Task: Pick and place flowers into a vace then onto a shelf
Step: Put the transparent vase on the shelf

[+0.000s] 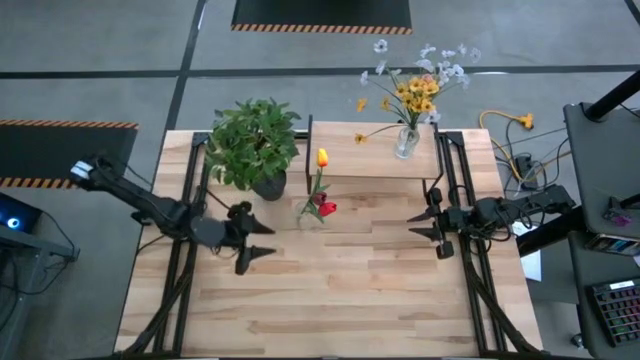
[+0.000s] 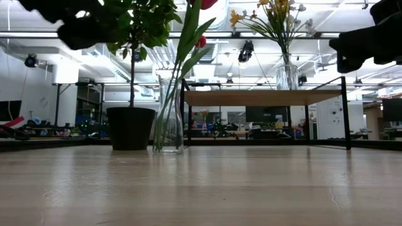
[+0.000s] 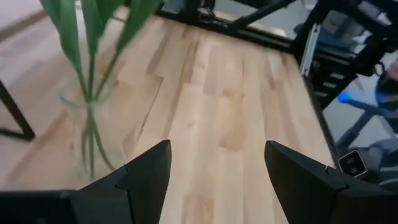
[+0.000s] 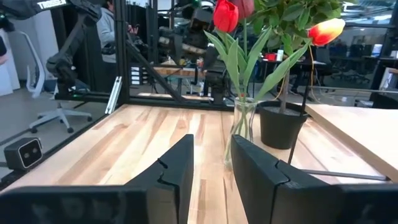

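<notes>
A clear glass vase point(image 1: 318, 210) stands on the table near its middle. It holds a red tulip point(image 4: 225, 15) and a yellow-orange tulip point(image 4: 326, 30) on green stems. A second glass vase point(image 1: 406, 142) with yellow and pale white flowers point(image 1: 418, 88) stands on the shelf point(image 1: 360, 155) at the table's far side. My left gripper point(image 1: 270, 241) hovers open to the left of the tulip vase point(image 3: 87, 127). My right gripper point(image 1: 411, 227) hovers to the right of the tulip vase point(image 4: 241, 134), pointing level at it, with a narrow gap between its fingers.
A bushy green plant in a dark pot point(image 1: 256, 146) stands at the shelf's left end, close behind the tulip vase. Dark frame rails run along both sides of the table. Bare tabletop point(image 1: 340, 290) lies between the grippers and the near edge.
</notes>
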`<act>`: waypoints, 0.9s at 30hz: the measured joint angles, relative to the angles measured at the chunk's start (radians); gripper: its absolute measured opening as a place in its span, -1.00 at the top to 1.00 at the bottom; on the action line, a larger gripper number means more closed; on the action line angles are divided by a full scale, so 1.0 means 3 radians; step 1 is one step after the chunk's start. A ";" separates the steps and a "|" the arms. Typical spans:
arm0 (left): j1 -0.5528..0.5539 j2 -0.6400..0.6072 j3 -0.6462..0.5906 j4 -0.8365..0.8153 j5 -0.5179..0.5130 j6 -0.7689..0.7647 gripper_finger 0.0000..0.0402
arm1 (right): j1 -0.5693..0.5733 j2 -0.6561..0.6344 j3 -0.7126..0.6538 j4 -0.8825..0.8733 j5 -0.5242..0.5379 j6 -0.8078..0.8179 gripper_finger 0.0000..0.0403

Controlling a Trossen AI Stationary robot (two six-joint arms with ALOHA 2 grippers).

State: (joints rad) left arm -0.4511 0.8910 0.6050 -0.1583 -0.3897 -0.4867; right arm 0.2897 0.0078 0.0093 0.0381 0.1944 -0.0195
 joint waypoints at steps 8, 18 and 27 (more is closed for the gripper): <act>-0.0701 0.0510 -0.0025 0.0022 -0.1184 -0.0717 -0.20 | 0.0000 0.0003 0.0000 0.0001 0.0003 0.0031 0.52; -0.0702 0.1593 0.0041 0.0429 -0.1775 -0.0853 -0.20 | 0.0000 0.0005 0.0000 0.0002 0.0010 0.0020 0.56; -0.0480 0.1915 0.0082 0.0742 -0.2250 -0.0846 -0.20 | -0.0001 0.0008 0.0003 0.0006 0.0051 -0.0015 0.62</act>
State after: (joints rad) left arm -0.5952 1.4656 0.6296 0.0642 -1.0647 -0.7407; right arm 0.2894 0.0101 0.0101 0.0399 0.2096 -0.0239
